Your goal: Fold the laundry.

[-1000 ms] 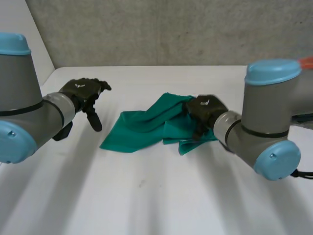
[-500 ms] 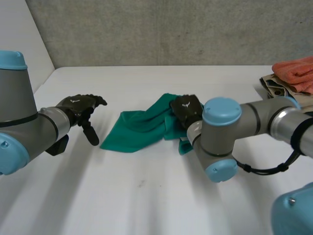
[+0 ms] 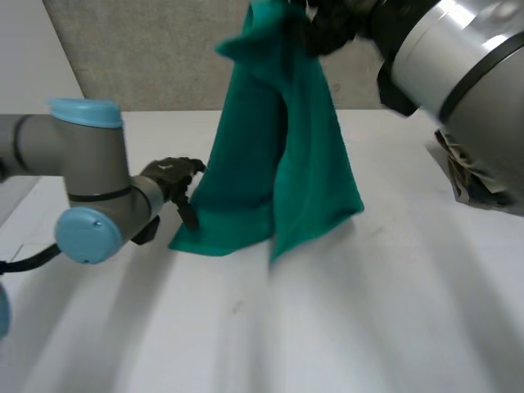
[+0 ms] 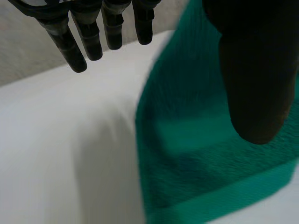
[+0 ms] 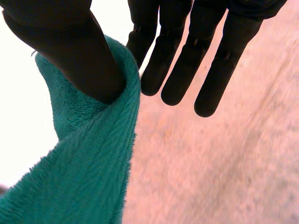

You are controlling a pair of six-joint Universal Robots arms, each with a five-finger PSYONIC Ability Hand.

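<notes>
The right hand [image 3: 327, 23] is high above the bench [image 3: 385, 327], with the green towel [image 3: 278, 147] hanging from it in a long drape. I judge this as a lift meant to let the cloth fall open, so its edges and corners can be found before any fold is made. In the right wrist view the towel curls over the thumb and is nipped between it and the nearest finger. The other fingers [image 5: 177, 65] are straight and clear of the cloth, so the hold is a light pinch at a top edge or corner, not a full fist. Below that hand the towel hangs in two twisted folds, and its lower hem rests on the bench.

The left hand [image 3: 173, 175] sits low, just beside that hem at the corner nearest it. Its own wrist view shows the fingers [image 4: 84, 42] straight and open, holding nothing, with the thumb in front of the cloth. Whether the thumb touches the cloth I cannot tell. The banded hem lies beyond the thumb tip — the hand is probably placed there to catch that corner, so the two hands can stretch the towel flat.

No brand, label or writing can be read on the towel or on either hand.
</notes>
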